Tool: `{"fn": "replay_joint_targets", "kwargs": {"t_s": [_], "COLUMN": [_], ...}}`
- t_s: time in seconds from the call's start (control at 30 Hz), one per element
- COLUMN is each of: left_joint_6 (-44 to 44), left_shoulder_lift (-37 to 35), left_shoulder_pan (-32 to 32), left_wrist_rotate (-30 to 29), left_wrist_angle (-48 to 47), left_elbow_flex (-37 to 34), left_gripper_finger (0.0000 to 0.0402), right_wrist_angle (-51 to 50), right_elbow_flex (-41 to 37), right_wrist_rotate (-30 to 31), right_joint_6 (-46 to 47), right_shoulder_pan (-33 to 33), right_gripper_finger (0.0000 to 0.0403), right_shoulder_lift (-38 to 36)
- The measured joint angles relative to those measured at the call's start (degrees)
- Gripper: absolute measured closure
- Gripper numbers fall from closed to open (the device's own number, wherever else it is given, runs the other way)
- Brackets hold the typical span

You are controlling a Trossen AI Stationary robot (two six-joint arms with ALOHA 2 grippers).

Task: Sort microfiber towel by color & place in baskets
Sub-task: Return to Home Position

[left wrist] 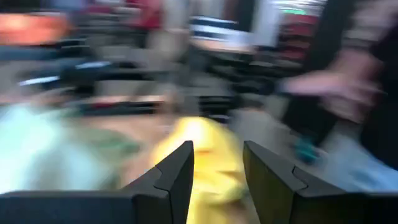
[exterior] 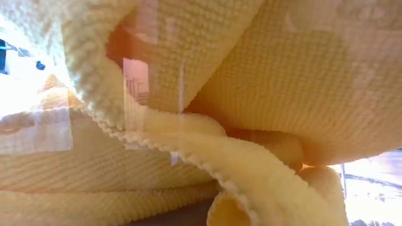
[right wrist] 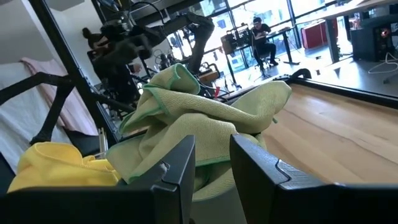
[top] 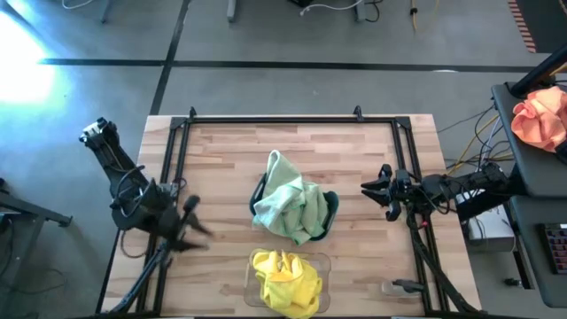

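Observation:
Pale green microfiber towels are heaped in the dark teal basket at mid-table and spill over its rim; they also fill the right wrist view. Bright yellow towels are bunched in the clear basket at the near edge. Yellow cloth pressed against the see-through wall fills the low view. My left gripper hovers open over the table's left part, pointing toward the baskets. My right gripper is open to the right of the green heap. Neither gripper holds anything.
A black metal frame runs along the table's far, left and right edges. An orange-pink cloth lies on a stand off the table's right side. Bare wood shows between each gripper and the baskets. A person sits far off in the room.

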Motion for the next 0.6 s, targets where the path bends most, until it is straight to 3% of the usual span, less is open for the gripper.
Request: {"fn": "replay_joint_targets", "kwargs": {"t_s": [0.07,0.23,0.3,0.43,0.6], "left_joint_6": [1.63,4.43,5.33,6.59,11.86], "left_shoulder_lift": [-0.85,-5.37,-7.44,-11.71,-17.43], "left_shoulder_pan": [0.00,0.07,-0.02,0.07,0.02], "left_wrist_rotate": [9.44,26.48,29.49,29.77,33.87], "left_wrist_angle": [1.10,0.22,0.01,-1.59,2.54], "left_elbow_flex": [0.00,-0.36,-0.82,-3.11,-8.48], "left_gripper_finger": [0.0278,0.0278,0.0278,0.0278,0.0278], "right_wrist_angle": [0.01,0.03,0.03,0.03,0.05], "right_elbow_flex": [0.00,0.00,0.00,0.00,0.00], "right_wrist_rotate": [0.00,0.00,0.00,0.00,0.00], "right_joint_6": [0.60,0.97,0.97,0.95,0.95], "right_shoulder_pan": [0.00,0.00,0.00,0.00,0.00], "right_gripper_finger": [0.0310,0.0310,0.0310,0.0310,0.0310], "right_shoulder_lift": [0.01,0.02,0.02,0.02,0.02]}}
